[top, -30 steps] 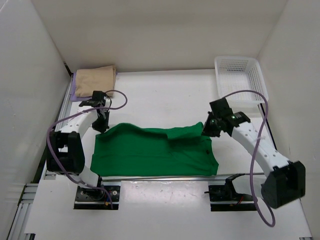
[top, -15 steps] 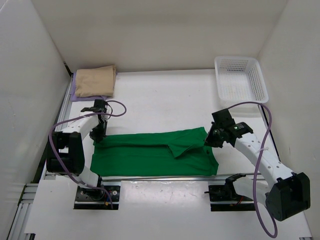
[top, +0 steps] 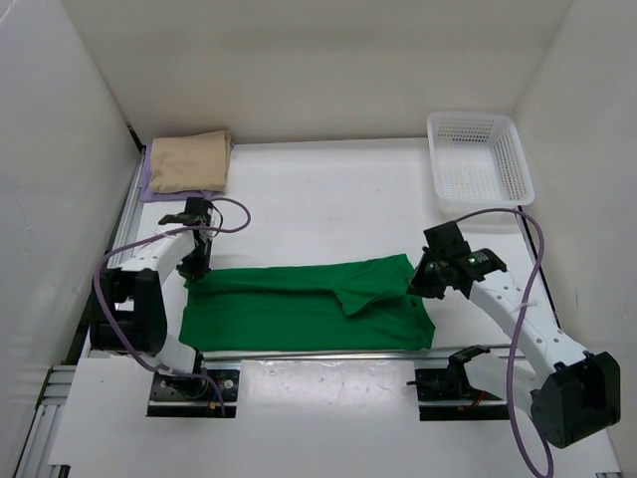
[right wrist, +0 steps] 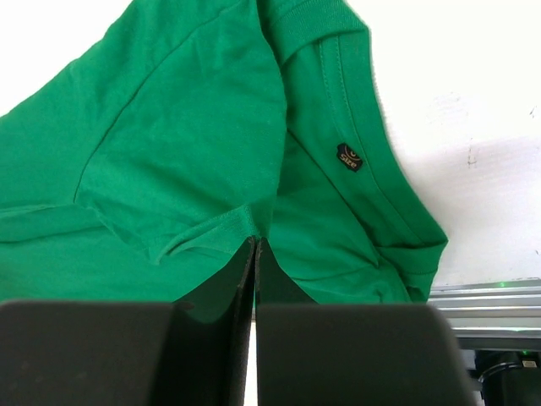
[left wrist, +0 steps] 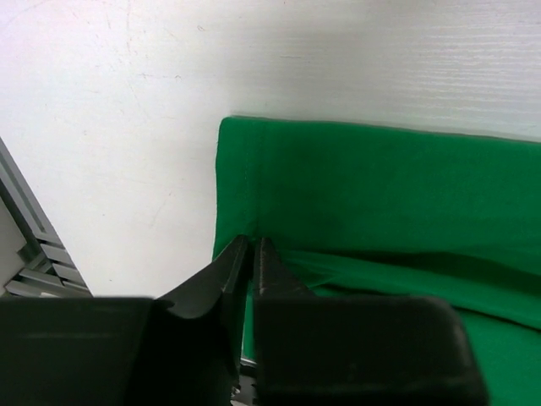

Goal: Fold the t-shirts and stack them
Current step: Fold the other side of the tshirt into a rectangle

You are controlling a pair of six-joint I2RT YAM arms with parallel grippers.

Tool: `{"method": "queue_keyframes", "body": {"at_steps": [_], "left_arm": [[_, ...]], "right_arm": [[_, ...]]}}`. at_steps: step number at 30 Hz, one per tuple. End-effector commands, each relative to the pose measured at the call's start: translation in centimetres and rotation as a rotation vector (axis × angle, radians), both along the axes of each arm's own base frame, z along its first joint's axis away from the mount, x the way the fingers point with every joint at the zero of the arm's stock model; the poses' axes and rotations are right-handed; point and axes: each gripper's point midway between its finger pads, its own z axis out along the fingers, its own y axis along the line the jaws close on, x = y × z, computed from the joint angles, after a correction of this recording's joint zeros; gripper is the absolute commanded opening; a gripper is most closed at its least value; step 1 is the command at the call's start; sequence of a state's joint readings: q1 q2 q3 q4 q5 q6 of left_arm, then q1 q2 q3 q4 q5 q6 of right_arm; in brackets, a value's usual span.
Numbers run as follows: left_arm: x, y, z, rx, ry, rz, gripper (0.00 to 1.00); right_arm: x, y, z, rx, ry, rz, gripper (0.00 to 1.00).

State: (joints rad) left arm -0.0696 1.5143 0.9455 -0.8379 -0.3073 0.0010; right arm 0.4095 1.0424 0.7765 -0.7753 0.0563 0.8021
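The bright green t-shirt [top: 299,309] lies flat near the table's front edge, with its far half folded over toward me. My left gripper [top: 196,267] is low at the shirt's left end. In the left wrist view its jaws [left wrist: 251,241] stand almost together, pinching the corner of the top layer of green cloth [left wrist: 380,186]. My right gripper [top: 416,284] is at the shirt's right end, and its jaws [right wrist: 255,241] are shut on a ribbed hem of the green cloth [right wrist: 186,127]. The tan t-shirt [top: 189,159] rests folded on the lavender t-shirt [top: 149,189] at the back left.
A white mesh basket [top: 480,159] stands at the back right. White walls close in the table on three sides. A metal rail [top: 328,351] runs along the front edge just below the green shirt.
Both grippers drew the green shirt's far edge toward the front and lowered it, which folded the shirt lengthwise. Over the last half second they have hardly moved.
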Motion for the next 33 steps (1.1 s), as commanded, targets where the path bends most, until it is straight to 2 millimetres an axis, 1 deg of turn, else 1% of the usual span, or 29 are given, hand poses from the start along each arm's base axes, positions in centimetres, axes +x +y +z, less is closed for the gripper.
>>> {"method": "queue_keyframes", "body": {"at_steps": [1, 2, 3, 5, 6, 7, 9, 10, 11, 13, 14, 15, 16, 17, 18, 19, 20, 21, 22, 23, 24, 25, 26, 27, 28, 29, 30, 31, 33], "left_arm": [[-0.5, 0.1, 0.8, 0.014, -0.025, -0.003, 0.21], [-1.2, 0.2, 0.8, 0.015, -0.008, -0.003, 0.24], [-1.5, 0.2, 0.8, 0.016, 0.005, -0.003, 0.33], [-2.7, 0.3, 1.4, 0.005, 0.032, 0.005, 0.43], [-3.5, 0.4, 1.3, -0.015, 0.059, 0.018, 0.51], [-3.6, 0.9, 2.1, -0.016, 0.056, 0.041, 0.53], [-4.0, 1.3, 3.5, -0.016, 0.079, 0.061, 0.53], [-3.9, 1.5, 3.9, -0.016, 0.092, 0.070, 0.53], [-2.6, 1.5, 5.2, -0.017, 0.056, 0.070, 0.53], [-0.6, 0.6, 6.1, -0.040, 0.020, 0.042, 0.53], [0.9, -1.1, 6.5, -0.058, 0.018, -0.012, 0.53], [1.7, -2.5, 6.6, -0.080, 0.018, -0.052, 0.53], [2.1, -4.4, 6.4, -0.119, 0.034, -0.101, 0.53], [2.8, -6.3, 5.7, -0.143, 0.065, -0.149, 0.53], [3.8, -10.1, 6.7, -0.174, 0.041, -0.258, 0.56], [3.8, -12.8, 6.9, -0.219, 0.045, -0.326, 0.57], [4.4, -15.4, 6.9, -0.238, 0.024, -0.392, 0.58], [3.9, -19.8, 7.8, -0.253, -0.016, -0.526, 0.59], [3.4, -22.3, 7.9, -0.265, -0.040, -0.598, 0.61], [3.8, -25.1, 8.4, -0.275, -0.113, -0.666, 0.61], [1.7, -29.3, 8.6, -0.301, -0.137, -0.792, 0.61], [0.8, -31.4, 9.4, -0.329, -0.179, -0.849, 0.61], [-0.2, -33.3, 9.4, -0.359, -0.193, -0.901, 0.61], [-2.3, -36.2, 9.8, -0.409, -0.208, -0.986, 0.61], [-3.3, -37.5, 10.0, -0.437, -0.197, -1.023, 0.61], [-4.3, -38.7, 8.8, -0.451, -0.150, -1.054, 0.61], [-5.4, -40.0, 8.7, -0.456, -0.141, -1.093, 0.61], [-5.9, -40.6, 8.0, -0.454, -0.131, -1.107, 0.61], [-6.5, -41.7, 6.6, -0.450, -0.099, -1.129, 0.61]], "right_arm": [[-1.1, -0.3, -0.7, 0.002, 0.033, -0.008, 0.00], [-1.3, -0.4, -1.1, -0.001, 0.042, -0.008, 0.00], [-1.3, -0.2, -1.3, 0.010, 0.045, -0.012, 0.00], [-1.9, 0.1, -2.1, 0.031, 0.070, -0.012, 0.00], [-1.9, 0.1, -2.4, 0.031, 0.070, -0.012, 0.00], [-1.7, 0.2, -2.3, 0.036, 0.059, -0.012, 0.00], [-2.0, 0.1, -2.7, 0.031, 0.070, -0.012, 0.00], [-2.2, 0.0, -3.0, 0.027, 0.080, -0.012, 0.00], [-2.2, 0.0, -3.0, 0.027, 0.080, -0.012, 0.00], [-2.3, -0.1, -3.4, 0.024, 0.087, -0.013, 0.00], [-2.3, -0.1, -3.4, 0.024, 0.087, -0.013, 0.00], [-2.0, 0.0, -3.3, 0.028, 0.077, -0.012, 0.00], [-2.3, 0.1, -3.6, 0.032, 0.089, -0.009, 0.00], [-2.2, 0.2, -3.7, 0.036, 0.091, -0.018, 0.00], [-2.2, 0.2, -3.7, 0.036, 0.091, -0.018, 0.00], [-2.2, 0.2, -3.9, 0.032, 0.101, -0.019, 0.00], [-2.0, 0.3, -3.6, 0.035, 0.093, -0.019, 0.00], [-1.8, 0.4, -3.8, 0.034, 0.095, -0.019, 0.00], [-1.4, 0.2, -3.6, 0.023, 0.087, -0.025, 0.00], [-0.6, 0.1, -3.5, 0.016, 0.082, -0.041, 0.00], [-0.4, 0.2, -3.5, 0.010, 0.086, -0.033, 0.00], [0.4, 0.1, -3.4, 0.013, 0.081, -0.046, 0.00], [0.8, 0.0, -3.8, -0.002, 0.106, -0.047, 0.00], [2.0, 0.0, -3.1, -0.010, 0.088, -0.048, 0.00], [2.6, -0.1, -3.7, -0.025, 0.110, -0.044, 0.00], [3.1, 0.1, -3.8, -0.032, 0.118, -0.036, 0.00], [4.1, 0.4, -3.3, -0.031, 0.106, -0.027, 0.00], [4.4, 0.4, -4.0, -0.039, 0.140, -0.021, 0.00], [4.8, 0.7, -4.3, -0.037, 0.158, -0.018, 0.00]]}}
